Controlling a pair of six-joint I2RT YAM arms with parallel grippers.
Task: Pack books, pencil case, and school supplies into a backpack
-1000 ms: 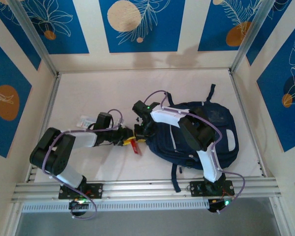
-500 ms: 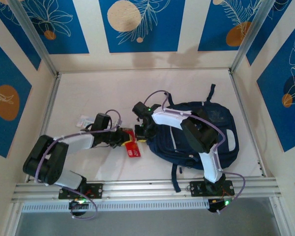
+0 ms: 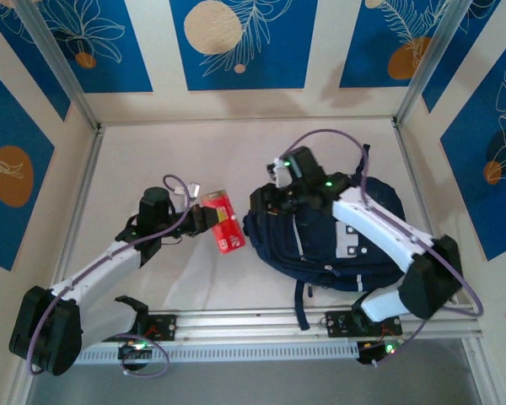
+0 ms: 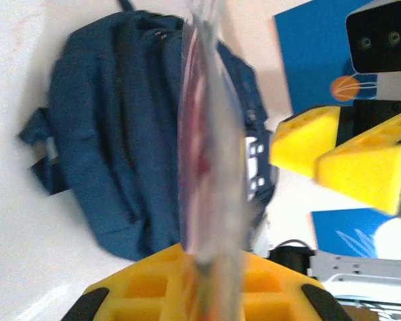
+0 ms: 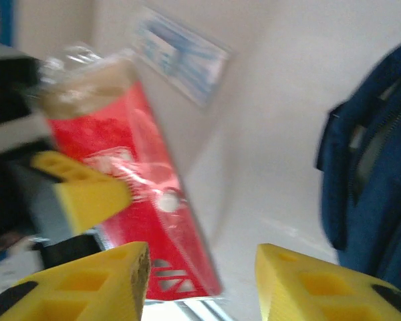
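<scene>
Left hand [image 3: 204, 213] clamped on red packet [image 3: 227, 226], fingers together on its left long side. Packet held up off tabletop [image 3: 194, 152], tilted, long side running down-right in top view. Left wrist view: packet seen edge-on, rising from btwn the yellow fingers, clear plastic wrap w/ red inside. Packet is just left of backpack [image 3: 316, 257]; they look apart in top view. Backpack lies flat on right half of tabletop: navy, pale stripe across front, straps trailing toward near edge, one loop at far side. Can't tell if its zip is undone. Right arm reaches over backpack, w/ right hand [image 3: 263, 201] at backpack's upper-left edge, near packet. Right hand fingers apart, nothing gripped. Right wrist view, blurred: packet sits ahead of the spread fingers, pinched by the other hand's yellow finger, backpack edge at far right. Same view: white-blue flat item [image 5: 180, 57] lies on tabletop beyond packet; too blurred to say what it is.
</scene>
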